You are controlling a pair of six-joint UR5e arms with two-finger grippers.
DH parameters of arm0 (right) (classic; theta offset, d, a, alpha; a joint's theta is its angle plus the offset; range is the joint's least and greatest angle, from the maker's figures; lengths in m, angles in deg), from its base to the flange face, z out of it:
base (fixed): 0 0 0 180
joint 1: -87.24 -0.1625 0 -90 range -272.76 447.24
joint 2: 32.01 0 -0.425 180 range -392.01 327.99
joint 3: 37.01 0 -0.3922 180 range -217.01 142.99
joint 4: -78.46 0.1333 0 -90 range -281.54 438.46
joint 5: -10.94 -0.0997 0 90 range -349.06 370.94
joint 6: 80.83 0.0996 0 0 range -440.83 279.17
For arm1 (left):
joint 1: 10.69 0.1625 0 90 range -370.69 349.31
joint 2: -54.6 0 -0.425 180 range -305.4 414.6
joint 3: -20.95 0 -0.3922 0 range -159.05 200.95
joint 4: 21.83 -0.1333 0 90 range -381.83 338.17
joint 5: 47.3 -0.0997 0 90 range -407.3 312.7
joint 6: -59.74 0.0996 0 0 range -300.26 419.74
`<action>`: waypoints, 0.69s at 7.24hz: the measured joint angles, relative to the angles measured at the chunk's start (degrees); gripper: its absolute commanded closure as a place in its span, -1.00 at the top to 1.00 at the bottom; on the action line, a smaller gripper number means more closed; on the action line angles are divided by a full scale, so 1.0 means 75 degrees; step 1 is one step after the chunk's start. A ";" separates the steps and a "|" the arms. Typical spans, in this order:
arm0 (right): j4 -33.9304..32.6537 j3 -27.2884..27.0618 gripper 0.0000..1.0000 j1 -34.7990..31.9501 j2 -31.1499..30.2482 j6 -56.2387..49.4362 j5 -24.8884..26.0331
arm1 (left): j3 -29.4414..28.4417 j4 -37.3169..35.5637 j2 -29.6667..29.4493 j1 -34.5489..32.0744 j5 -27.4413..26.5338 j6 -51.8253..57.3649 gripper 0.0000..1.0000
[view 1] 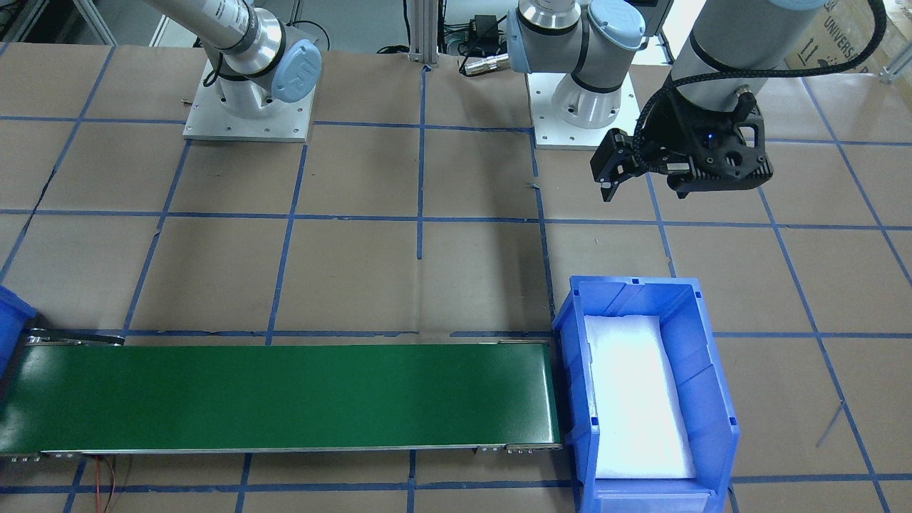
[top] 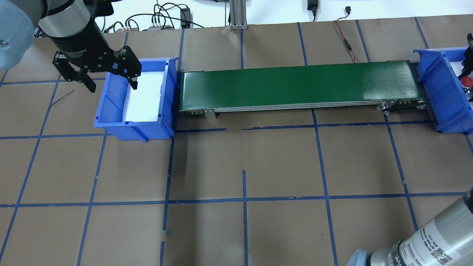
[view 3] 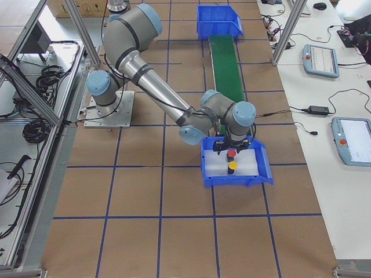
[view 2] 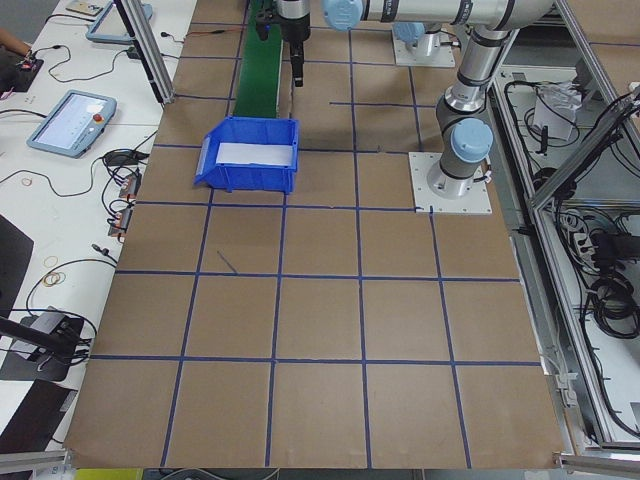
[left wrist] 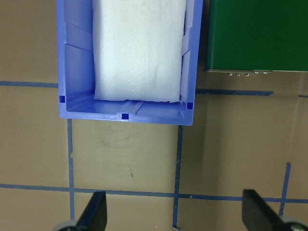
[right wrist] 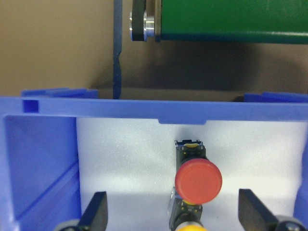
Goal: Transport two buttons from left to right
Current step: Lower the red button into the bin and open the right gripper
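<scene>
Right gripper (right wrist: 173, 212), spread wide and empty, hangs over the right bin (right wrist: 144, 109) astride the red-capped button (right wrist: 198, 182), clear of the blue walls. This button lies on white foam (right wrist: 130, 159) just beside the yellow-capped button (view 3: 232, 165), both dark-bodied. Left gripper (top: 112, 84), equally wide and empty, hangs over bare table just off the robot-base end of the left bin (top: 111, 98).
</scene>
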 measured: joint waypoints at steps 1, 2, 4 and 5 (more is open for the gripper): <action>0.0567 0.0047 0.89 0.0002 -0.0488 0.0117 0.0048 | 0.0000 0.0000 0.0001 0.0005 0.0000 0.0000 1.00; 0.1218 0.0059 0.89 -0.0018 -0.1020 0.0501 0.0154 | -0.0001 0.0000 0.0001 0.0005 0.0000 0.0000 1.00; 0.2420 0.0042 0.90 -0.0261 -0.1956 0.1747 0.0351 | 0.0001 0.0000 -0.0001 -0.0001 0.0000 0.0000 1.00; 0.2872 -0.0048 0.90 -0.0623 -0.2434 0.2822 0.0360 | 0.0003 0.0000 -0.0001 -0.0011 0.0000 0.0000 1.00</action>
